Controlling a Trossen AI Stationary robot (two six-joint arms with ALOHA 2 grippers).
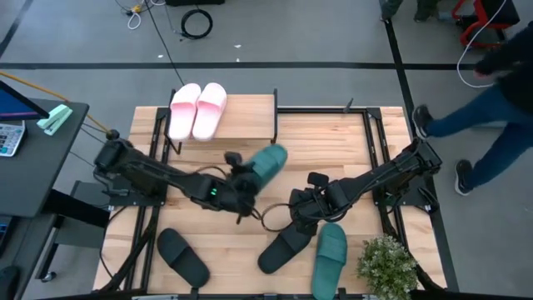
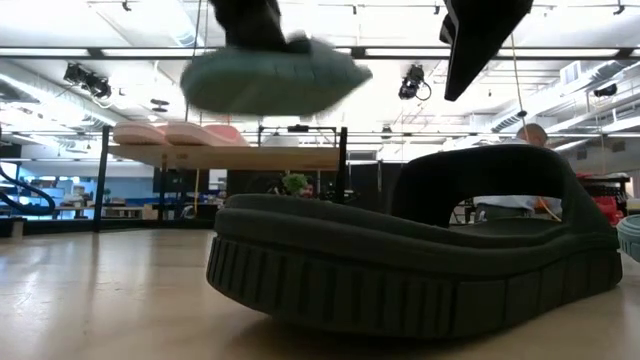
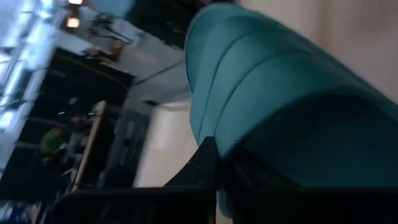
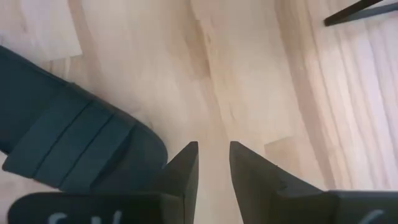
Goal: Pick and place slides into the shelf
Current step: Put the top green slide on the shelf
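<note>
Teal slide hangs in the air over the middle of the tabletop, clenched in the fingers of the left gripper; in the low view it floats well above the wood with the arm coming down onto it. The shelf stands along the far edge of the tabletop, toward the left corner, and the pink pair lies side by side on the left end of its plank. The right gripper hovers well above the middle of the tabletop with its fingers parted a little and grasping nothing, the strap of a black slide below and to one side of them. That black slide lies near the front edge, right of centre, with the second teal slide next to it on its right. The other black slide lies near the front left corner. A potted plant sits at the front right corner. A person walks on the floor beyond the right edge.
</note>
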